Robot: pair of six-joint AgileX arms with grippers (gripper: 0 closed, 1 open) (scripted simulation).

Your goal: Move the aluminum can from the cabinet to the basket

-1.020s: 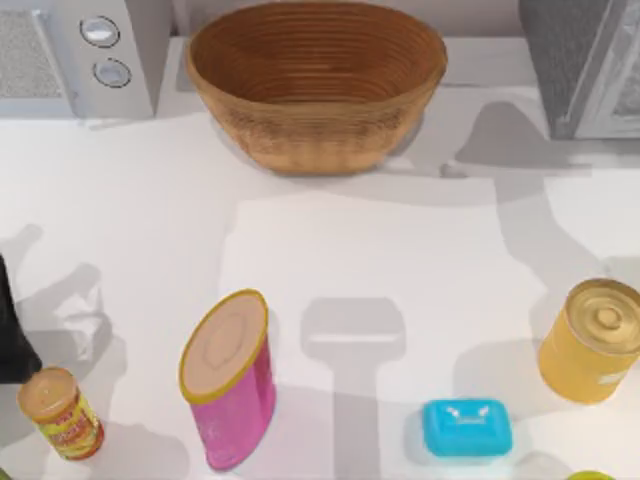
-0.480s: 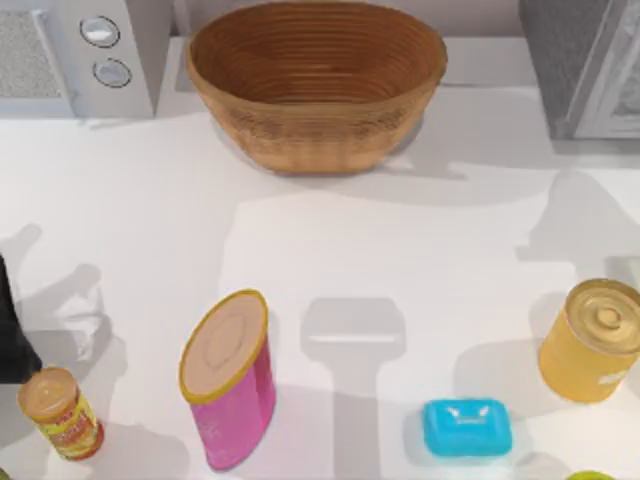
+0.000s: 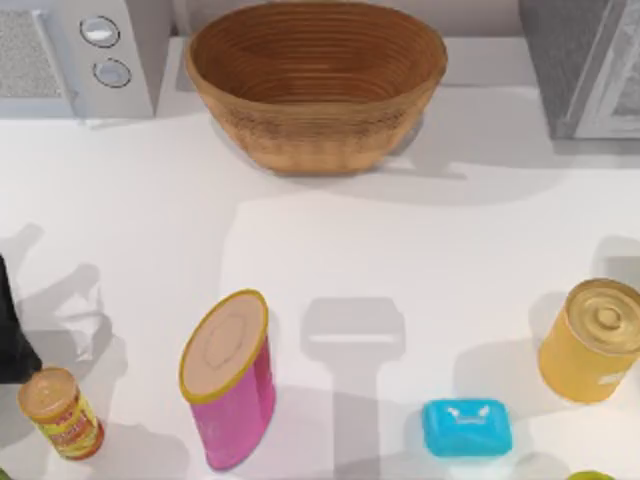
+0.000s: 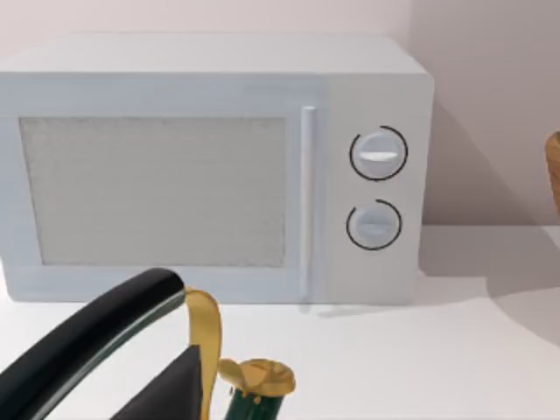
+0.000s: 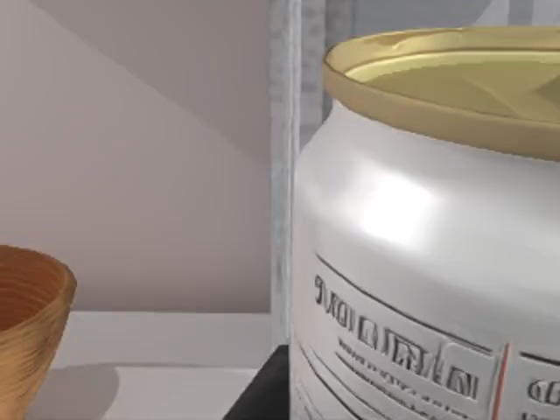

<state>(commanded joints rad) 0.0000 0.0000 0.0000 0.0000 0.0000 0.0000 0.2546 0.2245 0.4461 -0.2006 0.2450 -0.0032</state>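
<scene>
The aluminum can [image 5: 420, 262] looms very close in the right wrist view, silver-white with a gold-rimmed top and printed lettering. It stands upright against the grey speckled frame of the cabinet [image 5: 284, 131]. The cabinet [image 3: 585, 65] sits at the table's back right corner. The wicker basket [image 3: 316, 80] stands at the back centre, and its rim [image 5: 26, 324] shows far off beside the can. My right gripper is right up against the can. My left arm [image 3: 8, 330] is parked at the table's left edge.
A light-grey microwave [image 3: 80, 55] with two knobs fills the back left. Along the front stand an orange-labelled jar [image 3: 60, 412], a pink canister [image 3: 230, 375], a blue block [image 3: 467, 428] and a golden-yellow tin [image 3: 592, 340]. A dark handle [image 4: 87, 341] crosses the left wrist view.
The arm's shadow on the table has slid from near the basket toward the right edge, by the cabinet. The objects on the table have not moved.
</scene>
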